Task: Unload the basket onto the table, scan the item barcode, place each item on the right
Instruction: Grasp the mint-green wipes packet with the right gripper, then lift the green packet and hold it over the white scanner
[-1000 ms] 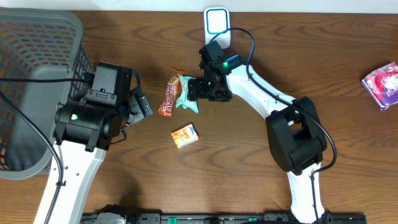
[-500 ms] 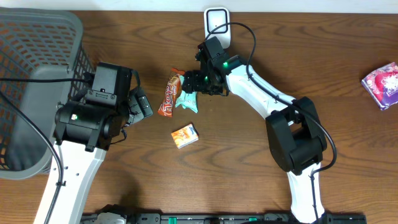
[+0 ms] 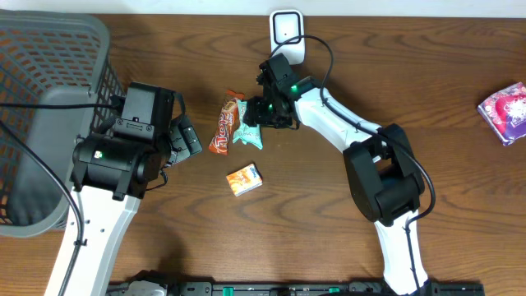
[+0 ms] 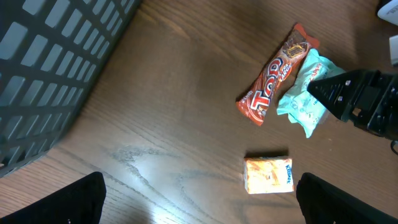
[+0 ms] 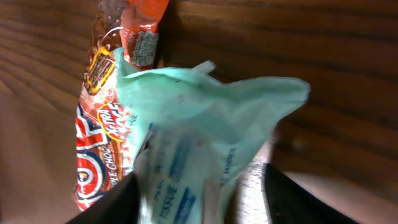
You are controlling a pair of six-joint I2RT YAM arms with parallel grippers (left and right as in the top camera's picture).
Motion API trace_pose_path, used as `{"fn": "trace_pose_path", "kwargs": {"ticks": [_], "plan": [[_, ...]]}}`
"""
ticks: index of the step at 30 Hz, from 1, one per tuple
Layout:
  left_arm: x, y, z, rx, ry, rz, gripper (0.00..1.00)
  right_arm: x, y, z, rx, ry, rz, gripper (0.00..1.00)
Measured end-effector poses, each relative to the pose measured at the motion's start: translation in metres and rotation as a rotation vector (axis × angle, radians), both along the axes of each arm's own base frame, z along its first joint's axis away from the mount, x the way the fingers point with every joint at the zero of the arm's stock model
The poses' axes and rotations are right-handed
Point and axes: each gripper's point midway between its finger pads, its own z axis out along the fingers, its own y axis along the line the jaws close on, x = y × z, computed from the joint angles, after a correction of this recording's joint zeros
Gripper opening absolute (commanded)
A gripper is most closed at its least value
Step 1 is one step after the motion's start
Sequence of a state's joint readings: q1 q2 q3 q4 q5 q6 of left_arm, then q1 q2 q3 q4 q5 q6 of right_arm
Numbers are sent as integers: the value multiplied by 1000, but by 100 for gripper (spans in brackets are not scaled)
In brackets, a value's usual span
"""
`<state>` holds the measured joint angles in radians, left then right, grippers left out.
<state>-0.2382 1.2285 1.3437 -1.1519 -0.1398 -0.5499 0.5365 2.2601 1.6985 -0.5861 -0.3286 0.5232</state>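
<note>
My right fingers [image 5: 323, 202] stand apart on either side of the crumpled mint-green plastic tissue packet [image 5: 205, 118], with a sliver of the brown wooden worktop [image 5: 348, 50] showing beside one of them. The packet lies on the worktop, touching the red-orange chocolate bar wrapper [image 5: 93, 124]. My left fingers [image 4: 62, 202] are spread wide above the wood, holding nothing

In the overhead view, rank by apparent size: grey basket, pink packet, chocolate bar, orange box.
1. Grey basket, by far, though partly out of frame.
2. Pink packet, also clipped at the edge.
3. Chocolate bar and orange box: bar longer, box wider; the bar looks larger overall.
</note>
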Motion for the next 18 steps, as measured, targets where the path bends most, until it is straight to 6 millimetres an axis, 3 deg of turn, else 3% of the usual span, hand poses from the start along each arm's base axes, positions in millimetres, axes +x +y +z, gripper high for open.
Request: {"fn": "trace_pose_path", "kwargs": {"ticks": [4,5,7,11,15,18], "plan": [[0,0,0,0,0,0,98,-2,5,1,13,0,10,14],[0,0,0,0,0,0,98,-2,6,1,14,1,10,11],[0,0,0,0,0,0,98,-3,6,2,17,4,8,14],[0,0,0,0,0,0,98,-5,7,1,22,15,9,49],[0,0,0,0,0,0,98,-7,5,-3,-14,12,9,53],[0,0,0,0,0,0,98,-10,5,-6,-57,-6,11,40]]}}
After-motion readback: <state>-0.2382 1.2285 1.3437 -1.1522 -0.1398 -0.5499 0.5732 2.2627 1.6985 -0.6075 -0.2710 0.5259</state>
